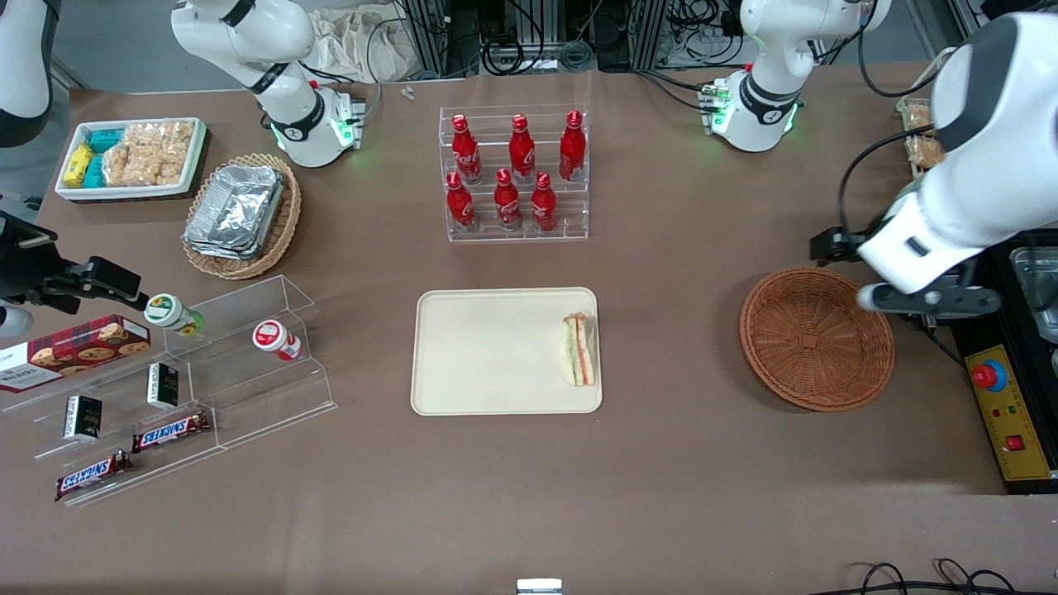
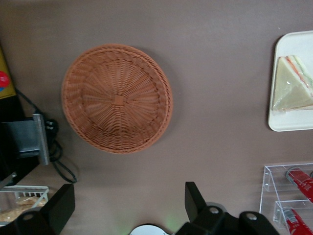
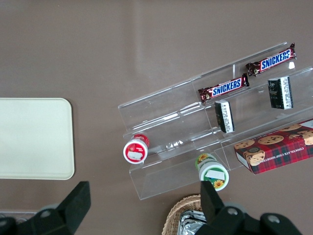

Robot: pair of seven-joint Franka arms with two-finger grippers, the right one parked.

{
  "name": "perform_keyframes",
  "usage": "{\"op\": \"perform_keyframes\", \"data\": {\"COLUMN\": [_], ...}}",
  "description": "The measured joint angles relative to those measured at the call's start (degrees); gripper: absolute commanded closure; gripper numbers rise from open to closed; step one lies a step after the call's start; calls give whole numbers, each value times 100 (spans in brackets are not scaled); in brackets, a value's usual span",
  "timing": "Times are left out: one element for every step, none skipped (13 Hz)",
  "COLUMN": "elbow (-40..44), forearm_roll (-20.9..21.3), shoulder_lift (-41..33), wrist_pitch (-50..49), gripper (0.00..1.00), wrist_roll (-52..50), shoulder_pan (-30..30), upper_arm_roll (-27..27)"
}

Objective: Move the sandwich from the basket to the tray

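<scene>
The sandwich (image 1: 579,349) (image 2: 293,85) lies flat on the beige tray (image 1: 488,351) (image 2: 288,125), at the tray's edge nearest the basket. The reddish-brown wicker basket (image 1: 816,339) (image 2: 117,98) sits on the table toward the working arm's end and holds nothing. My gripper (image 1: 926,302) (image 2: 126,205) hovers high above the table beside the basket's rim. It is open, its black fingers (image 2: 193,200) spread wide with only bare table between them.
A clear rack of red cola bottles (image 1: 517,173) (image 2: 291,196) stands farther from the camera than the tray. A yellow control box with a red button (image 1: 1004,413) sits beside the basket. Acrylic snack shelves (image 1: 165,388), a tan basket of foil trays (image 1: 241,215) and a white bin (image 1: 132,157) lie toward the parked arm's end.
</scene>
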Motion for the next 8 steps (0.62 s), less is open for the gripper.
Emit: {"op": "perform_keyframes", "data": {"elbow": [16, 54, 125, 218, 290, 320, 324, 323], "forearm_roll": [8, 12, 13, 14, 14, 14, 14, 14], "shoulder_lift": [-86, -148, -184, -197, -198, -198, -197, -197], "wrist_pitch": [-2, -24, -86, -135, -159, -167, -167, -167], "gripper": [0, 0, 0, 0, 0, 0, 0, 0], "wrist_roll": [19, 20, 24, 36, 42, 42, 44, 44], "shoulder_pan": [97, 196, 300, 381, 436, 482, 514, 524], "upper_arm_roll": [2, 2, 4, 5, 7, 7, 7, 7]}}
